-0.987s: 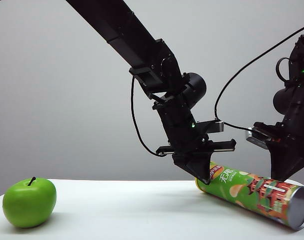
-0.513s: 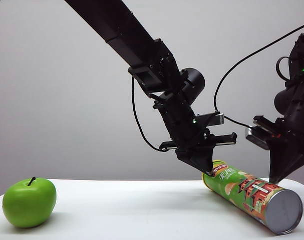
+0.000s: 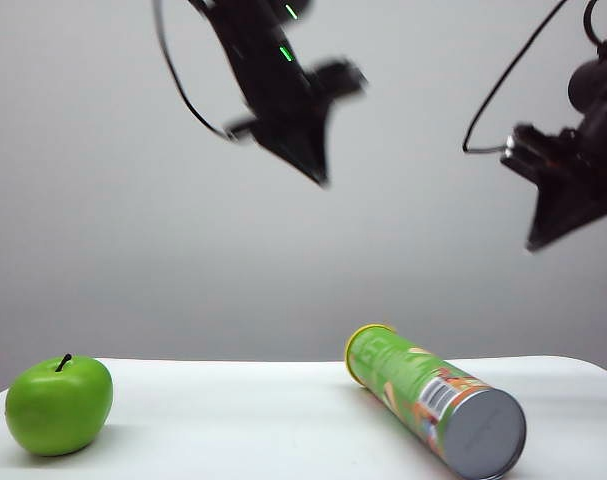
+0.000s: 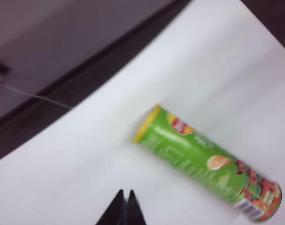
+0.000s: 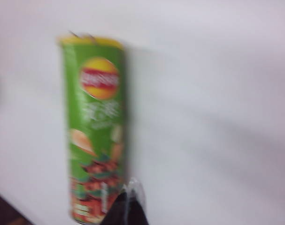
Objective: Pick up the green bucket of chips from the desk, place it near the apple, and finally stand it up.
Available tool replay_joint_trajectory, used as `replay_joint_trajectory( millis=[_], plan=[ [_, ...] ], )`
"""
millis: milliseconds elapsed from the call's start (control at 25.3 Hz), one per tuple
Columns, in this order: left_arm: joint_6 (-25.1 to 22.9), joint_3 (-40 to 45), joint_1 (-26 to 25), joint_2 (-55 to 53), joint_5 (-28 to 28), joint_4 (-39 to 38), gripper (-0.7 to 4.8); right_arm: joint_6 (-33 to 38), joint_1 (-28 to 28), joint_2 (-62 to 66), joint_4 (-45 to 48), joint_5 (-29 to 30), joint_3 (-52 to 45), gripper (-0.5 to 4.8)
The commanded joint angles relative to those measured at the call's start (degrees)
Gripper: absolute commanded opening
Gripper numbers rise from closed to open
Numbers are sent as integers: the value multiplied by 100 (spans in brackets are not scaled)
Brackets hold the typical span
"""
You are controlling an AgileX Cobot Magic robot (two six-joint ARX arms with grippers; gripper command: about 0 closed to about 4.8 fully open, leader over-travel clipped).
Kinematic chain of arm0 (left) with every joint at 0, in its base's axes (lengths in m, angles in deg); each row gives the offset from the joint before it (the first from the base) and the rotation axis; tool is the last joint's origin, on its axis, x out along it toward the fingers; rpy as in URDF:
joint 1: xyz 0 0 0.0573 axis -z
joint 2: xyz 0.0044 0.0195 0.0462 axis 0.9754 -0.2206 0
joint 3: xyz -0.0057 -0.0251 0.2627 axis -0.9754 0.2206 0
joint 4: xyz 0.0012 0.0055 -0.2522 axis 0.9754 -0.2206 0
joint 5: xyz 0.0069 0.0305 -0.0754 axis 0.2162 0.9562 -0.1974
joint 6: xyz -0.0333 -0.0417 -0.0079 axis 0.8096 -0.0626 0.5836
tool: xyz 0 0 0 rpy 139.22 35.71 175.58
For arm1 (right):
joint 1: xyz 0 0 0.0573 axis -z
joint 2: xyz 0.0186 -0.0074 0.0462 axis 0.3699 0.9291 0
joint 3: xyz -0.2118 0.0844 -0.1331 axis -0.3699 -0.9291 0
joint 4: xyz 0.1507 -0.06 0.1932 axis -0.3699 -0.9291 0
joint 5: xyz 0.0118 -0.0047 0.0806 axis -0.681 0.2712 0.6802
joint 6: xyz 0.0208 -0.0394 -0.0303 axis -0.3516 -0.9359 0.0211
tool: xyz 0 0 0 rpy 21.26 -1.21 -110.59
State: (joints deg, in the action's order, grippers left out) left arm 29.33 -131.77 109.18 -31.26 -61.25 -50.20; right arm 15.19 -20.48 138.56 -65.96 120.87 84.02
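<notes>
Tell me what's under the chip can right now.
The green bucket of chips lies on its side directly on the white desk, nothing else beneath it that shows; the contact strip is hidden. Both shut grippers, left gripper and right gripper, hang above, clear of it.

The green bucket of chips (image 3: 423,395) lies on its side on the white desk (image 3: 233,420), at the right. Its yellow lid points away and its silver bottom faces the front. The round green apple (image 3: 59,403) with a dark stem sits far off at the left.
</notes>
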Motion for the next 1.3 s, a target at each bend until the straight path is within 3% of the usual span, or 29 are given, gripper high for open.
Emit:
replay_joint_trajectory(
  millis=[39,158,316,355,395,474,513,592,790,869,948,1066,1184,1303],
  plan=[
    [-144,-31,-470,852,264,-896,-5,87,-101,-181,111,448,26,30],
    [-236,-28,-929,1740,632,-1421,-5,85,-295,-280,243,535,28,107],
    [-267,-20,-1735,2848,802,-1952,-5,361,-675,-286,774,396,28,358],
    [-271,55,-2015,3056,800,-2197,-5,494,-769,-284,925,144,28,442],
    [-273,151,-2190,3178,796,-2404,-5,551,-807,-284,973,-52,28,479],
    [-275,656,-2564,3445,785,-2658,51,621,-925,-278,1071,-817,26,479],
    [-315,918,-2726,3526,730,-2649,135,619,-962,-275,1082,-1080,26,479],
    [-249,1617,-3040,3641,70,-2542,479,621,-1095,-243,1215,-1585,26,479],
    [-251,2321,-3029,3661,-833,-2184,479,726,-1215,-39,1440,-1733,28,479],
    [-173,2715,-2739,3766,-1167,-1757,479,772,-1235,302,1453,-1694,28,479],
    [-216,2953,-2588,3906,-890,-1545,479,769,-1305,540,1464,-1639,28,479],
    [-271,3265,-2380,4155,-914,-1360,479,774,-1432,752,1528,-1545,31,479],
    [-807,3510,-2328,4319,-918,-1547,479,774,-1628,935,1633,-1545,70,479],
    [-949,3644,-2218,4452,-1353,-1611,479,772,-1692,1178,1547,-1561,291,479]
  ],
)
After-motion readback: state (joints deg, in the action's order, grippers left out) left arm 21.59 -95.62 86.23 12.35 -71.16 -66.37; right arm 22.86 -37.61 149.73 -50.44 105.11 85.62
